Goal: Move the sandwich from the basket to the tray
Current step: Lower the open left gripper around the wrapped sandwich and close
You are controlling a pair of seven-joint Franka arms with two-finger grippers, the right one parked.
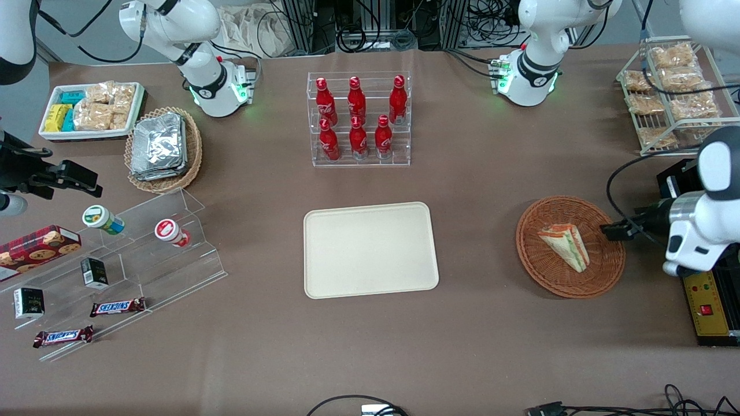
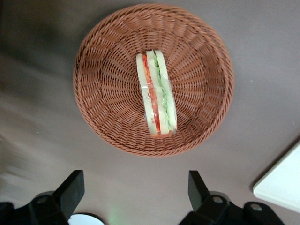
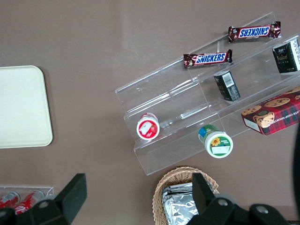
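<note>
The sandwich (image 1: 565, 246) (image 2: 156, 93), a wedge of pale bread with red and green layers, lies in the middle of the round orange-brown wicker basket (image 1: 537, 268) (image 2: 108, 84). My gripper (image 1: 614, 230) (image 2: 136, 180) hovers open just outside the basket's rim, toward the working arm's end of the table. It holds nothing, and bare table shows between the dark fingers (image 2: 70, 190). The cream tray (image 1: 370, 249) lies empty at the table's middle, and one corner of the tray (image 2: 281, 187) shows in the left wrist view.
A clear rack of red bottles (image 1: 358, 118) stands farther from the camera than the tray. A wire rack of snack bags (image 1: 670, 92) and a yellow-black box (image 1: 708, 306) flank the working arm. A foil-packet basket (image 1: 163, 147), snack bin (image 1: 92, 110) and stepped shelf (image 1: 144, 254) sit toward the parked arm's end.
</note>
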